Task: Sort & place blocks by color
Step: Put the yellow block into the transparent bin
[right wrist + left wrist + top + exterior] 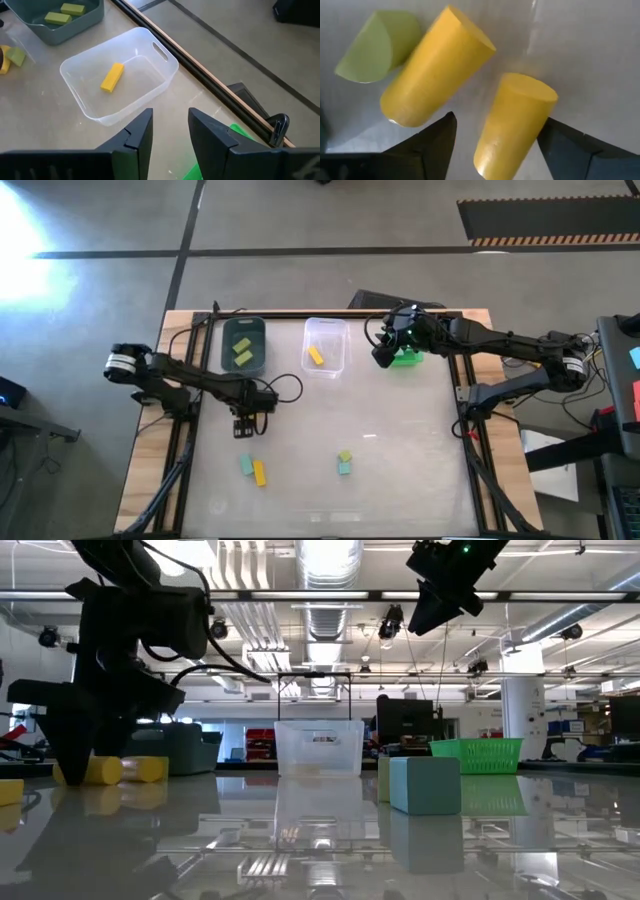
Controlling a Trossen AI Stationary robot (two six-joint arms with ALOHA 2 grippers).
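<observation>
My left pincer (495, 132) stands spread around a yellow cylinder (515, 122); my right pincer (170, 127), jaws parted and empty, hovers at the clear bin's (165, 55) three o'clock.

- The whole desk (320, 470) is seen from straight above.
- The low view is taken level across the desk toward the room.
- Two yellow cylinders (515, 120) are seen very close from the left wrist.
- The clear bin (120, 75), shared with the overhead and low views, is seen from the right wrist.

Grey concrete floor (300, 220) with dark seams; hazard-striped mat (545, 225); exposed ceiling ducts (325, 570) — bright strip lights (330, 552).
</observation>
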